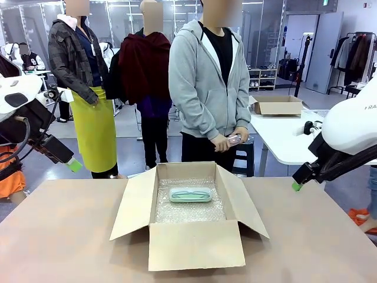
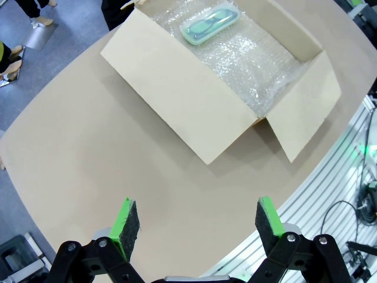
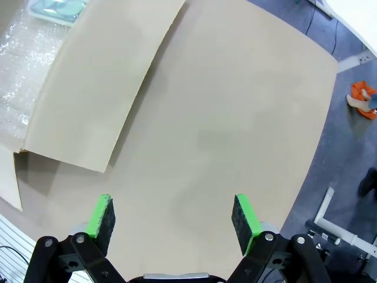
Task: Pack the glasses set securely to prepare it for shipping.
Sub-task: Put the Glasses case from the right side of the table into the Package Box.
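Table: tan tabletop (image 1: 65,236) in a workshop hall, with an open cardboard box (image 1: 194,244) at its middle.
Left gripper (image 2: 196,203): jaws wide apart, empty, raised over the table's left side.
Right gripper (image 3: 172,200): jaws wide apart, empty, above the table's right side.
Box floor: covered by bubble wrap (image 1: 188,211).
Mint-green case (image 1: 190,194): flat on the wrap, toward the far wall.
Pink case (image 1: 234,140): held in the person's hands (image 1: 222,141), beyond the table's far edge.

The scene is lit brightly and evenly from overhead. Only soft, faint shadows are cast on the table (image 1: 59,236) under the flaps of the box (image 1: 194,244). Specular glints are produced on the bubble wrap (image 2: 253,65). The mint-green case (image 1: 190,194) is rendered sharply. In both wrist views, the table edges are bowed by wide-angle distortion.
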Motion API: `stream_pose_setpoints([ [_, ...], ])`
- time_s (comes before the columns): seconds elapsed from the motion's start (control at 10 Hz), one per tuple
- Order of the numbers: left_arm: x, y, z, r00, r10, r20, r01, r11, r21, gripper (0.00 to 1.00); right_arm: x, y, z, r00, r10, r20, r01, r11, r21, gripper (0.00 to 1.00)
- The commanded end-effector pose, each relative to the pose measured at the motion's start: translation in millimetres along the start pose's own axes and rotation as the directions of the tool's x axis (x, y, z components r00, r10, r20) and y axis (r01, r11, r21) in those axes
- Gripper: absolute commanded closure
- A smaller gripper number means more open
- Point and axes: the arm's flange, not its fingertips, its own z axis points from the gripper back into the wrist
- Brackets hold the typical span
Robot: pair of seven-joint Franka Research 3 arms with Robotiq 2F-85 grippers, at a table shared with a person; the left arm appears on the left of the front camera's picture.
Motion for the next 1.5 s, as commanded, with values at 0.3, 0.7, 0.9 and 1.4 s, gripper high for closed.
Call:
stream_pose_setpoints([
  [0.3, 0.9, 2.3, 0.8, 1.0, -0.009, 0.023, 0.009, 1.0, -0.012, 0.0, 2.7, 0.1, 0.6, 1.0, -0.001, -0.006, 0.001, 1.0, 0.005, 0.0],
  [0.7, 0.9, 2.3, 0.8, 1.0, -0.009, 0.023, 0.009, 1.0, -0.012, 0.0, 2.7, 0.1, 0.6, 1.0, -0.001, -0.006, 0.001, 1.0, 0.005, 0.0],
  [0.9, 0.9, 2.3, 0.8, 1.0, -0.009, 0.023, 0.009, 1.0, -0.012, 0.0, 2.7, 0.1, 0.6, 1.0, -0.001, -0.006, 0.001, 1.0, 0.005, 0.0],
  [1.4, 0.9, 2.3, 0.8, 1.0, -0.009, 0.023, 0.009, 1.0, -0.012, 0.0, 2.7, 0.1, 0.6, 1.0, -0.001, -0.006, 0.001, 1.0, 0.005, 0.0],
])
